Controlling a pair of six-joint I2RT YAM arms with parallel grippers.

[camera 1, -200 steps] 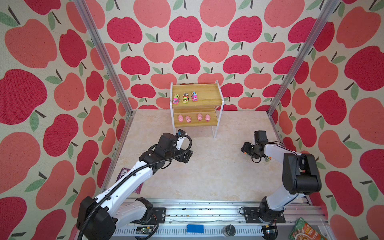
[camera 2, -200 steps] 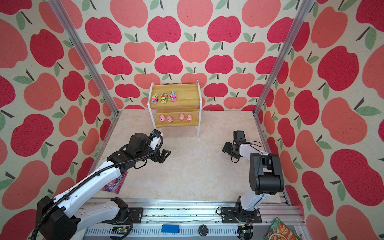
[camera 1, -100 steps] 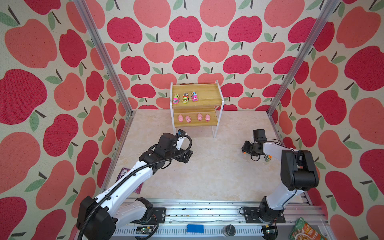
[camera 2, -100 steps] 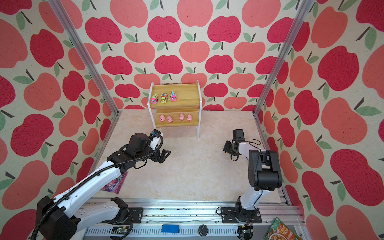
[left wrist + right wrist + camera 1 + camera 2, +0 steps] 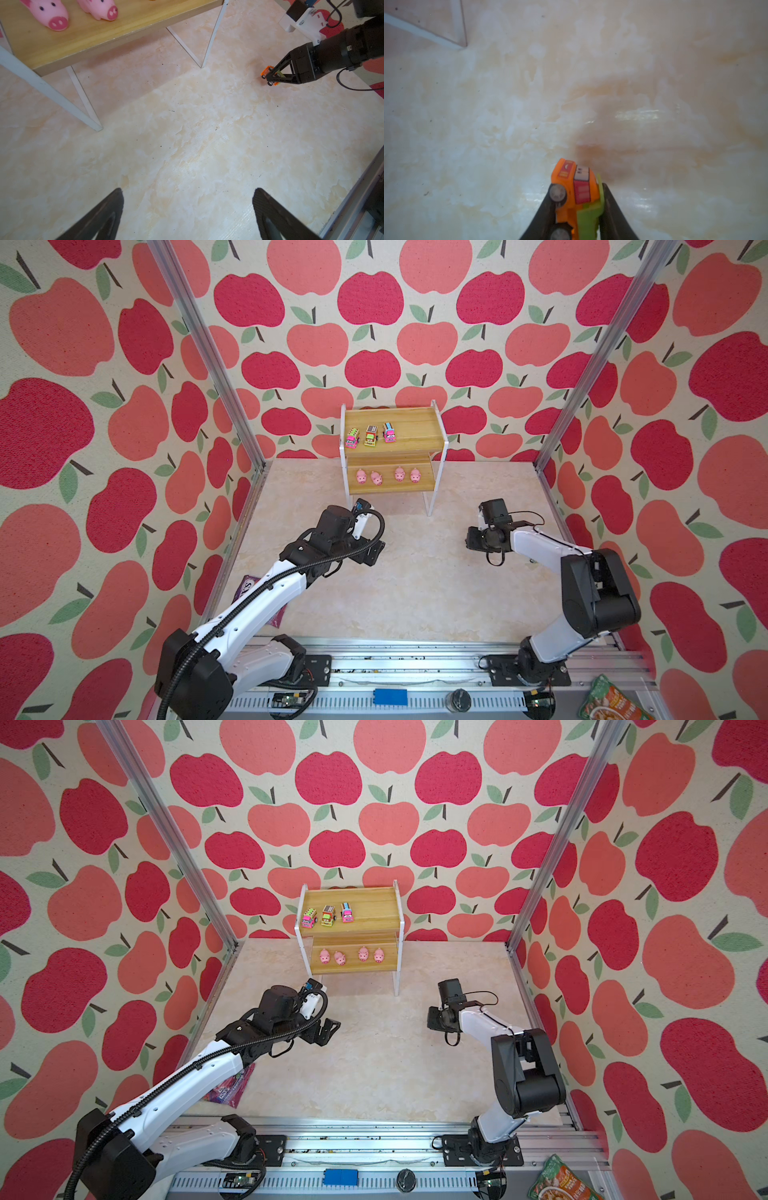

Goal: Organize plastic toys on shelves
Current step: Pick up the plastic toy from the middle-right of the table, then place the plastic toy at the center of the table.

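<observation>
Up at twelve o'clock stand the shelves [image 5: 415,423]: three trucks [image 5: 370,435] line the left end of the top board, and four pigs [image 5: 376,478] sit in a row on the lower one. The orange-green truck [image 5: 575,193] is off the rack, tipped sideways and clamped in the right gripper [image 5: 577,187] at three o'clock, close to the table [image 5: 415,593]. Both top views hide it behind the gripper. The left gripper [image 5: 188,190] hangs spread wide and empty. A purple packet [image 5: 249,585] peeks from under the left arm at seven o'clock, mostly covered.
</observation>
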